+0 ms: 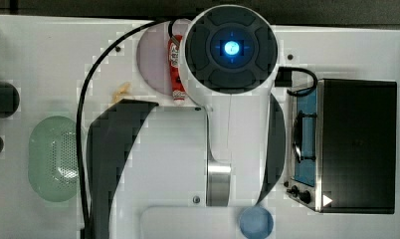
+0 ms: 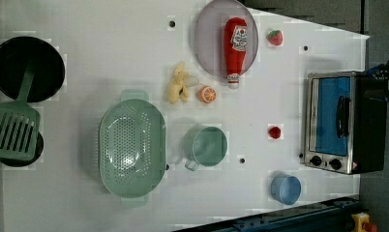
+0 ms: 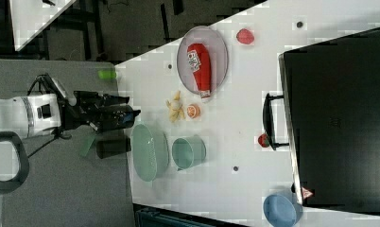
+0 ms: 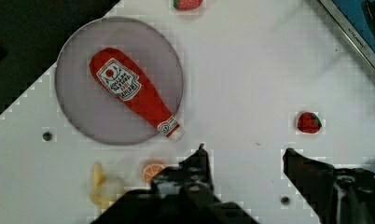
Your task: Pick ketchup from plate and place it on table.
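The red ketchup (image 2: pixel 235 46) bottle lies flat on the pale mauve plate (image 2: pixel 207 34), its whitish cap just past the rim. In the wrist view the ketchup (image 4: pixel 134 93) rests across the plate (image 4: pixel 78 112), and my gripper (image 4: pixel 245 155) hangs open over the bare white table (image 4: pixel 251 70), apart from the bottle, with nothing between its dark fingers (image 4: pixel 197 163). The right view shows the gripper (image 3: pixel 131 113) held well above the tabletop. In the top view my arm covers part of the plate (image 1: pixel 153 59), with the ketchup (image 1: pixel 175 67) beside it.
A peeled banana (image 2: pixel 179 86) and orange half (image 2: pixel 207 94) lie near the plate. Strawberries (image 2: pixel 275 37) (image 2: pixel 275 132) sit on the table. A green basket (image 2: pixel 132 147), green cup (image 2: pixel 209 146), blue bowl (image 2: pixel 285 188), toaster oven (image 2: pixel 337 121), black pan (image 2: pixel 28 67) and spatula (image 2: pixel 13 130) stand around.
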